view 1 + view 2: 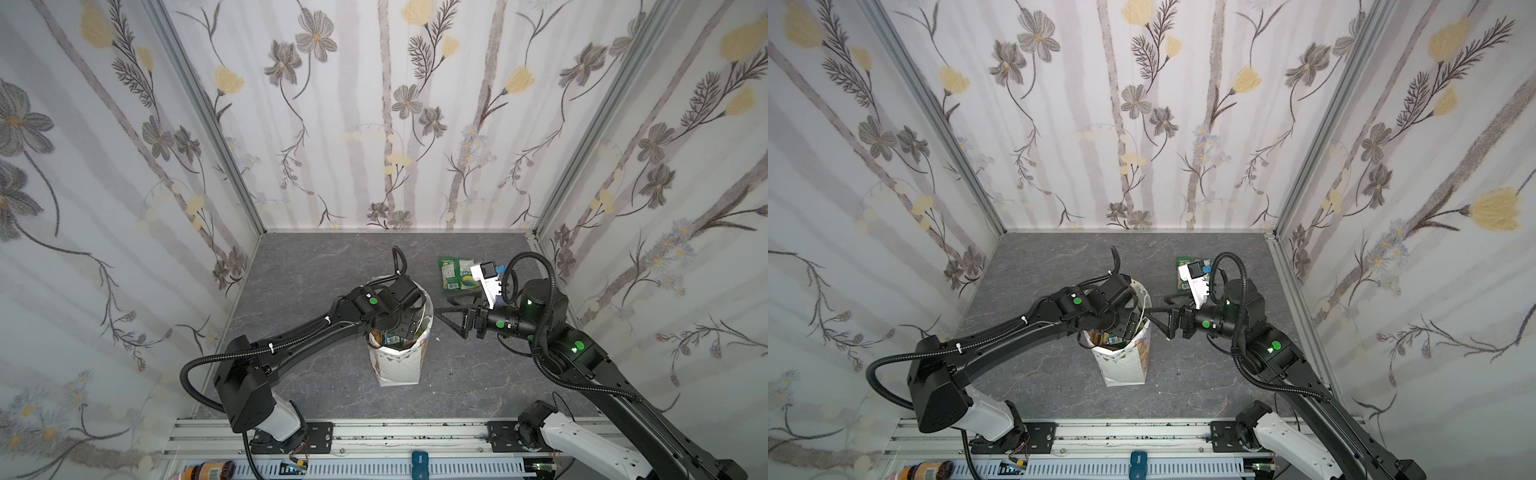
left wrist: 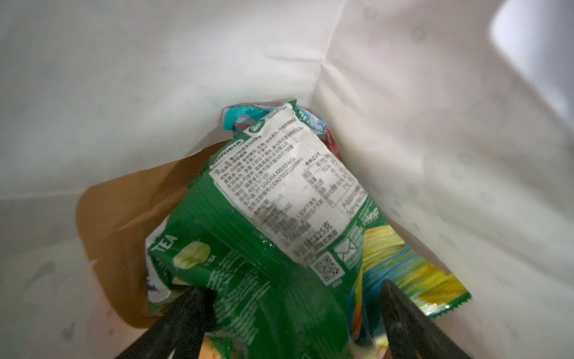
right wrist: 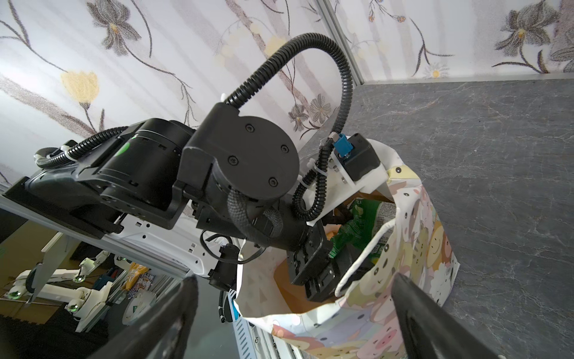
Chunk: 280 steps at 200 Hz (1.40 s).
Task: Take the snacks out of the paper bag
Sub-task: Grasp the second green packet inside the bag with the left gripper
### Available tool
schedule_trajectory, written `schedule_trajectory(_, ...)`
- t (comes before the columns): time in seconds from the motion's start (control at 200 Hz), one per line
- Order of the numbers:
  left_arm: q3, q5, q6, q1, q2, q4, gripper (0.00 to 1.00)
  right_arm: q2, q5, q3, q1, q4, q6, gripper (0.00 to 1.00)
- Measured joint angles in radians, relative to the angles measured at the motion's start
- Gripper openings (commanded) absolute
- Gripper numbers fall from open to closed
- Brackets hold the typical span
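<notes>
While the left gripper reaches into the bag, jaws wide astride a green packet, the right gripper hovers at its three o'clock, spread wide, empty

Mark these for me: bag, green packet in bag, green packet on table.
bag (image 1: 395, 368), in a top view, front wall.
packet in bag (image 2: 279, 192), left wrist view, white label.
packet on table (image 1: 453, 272), in a top view, green face.

white printed paper bag standing upright mid-table, green packet leaning inside over teal packets — second green packet lying flat outside
</notes>
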Motion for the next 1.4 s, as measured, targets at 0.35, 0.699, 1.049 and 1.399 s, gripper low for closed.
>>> schedule_trajectory(0.35,-0.088,0.013,-0.026,-0.010,0.004,0.117,0.90,0.006,0.000,0.000,0.000,-0.003,-0.002,0.97)
schedule_trajectory(0.699,-0.098,-0.020,-0.035,-0.011,0.026,0.137,0.47,0.009,0.001,0.002,0.000,-0.003,-0.005,0.97)
schedule_trajectory(1.049,-0.092,-0.065,-0.040,-0.010,0.008,0.122,0.00,0.002,0.007,0.002,0.000,-0.004,-0.004,0.97)
schedule_trajectory(1.399,-0.043,-0.061,-0.039,-0.010,-0.024,0.048,0.00,-0.002,0.019,0.002,0.000,-0.004,-0.004,0.97)
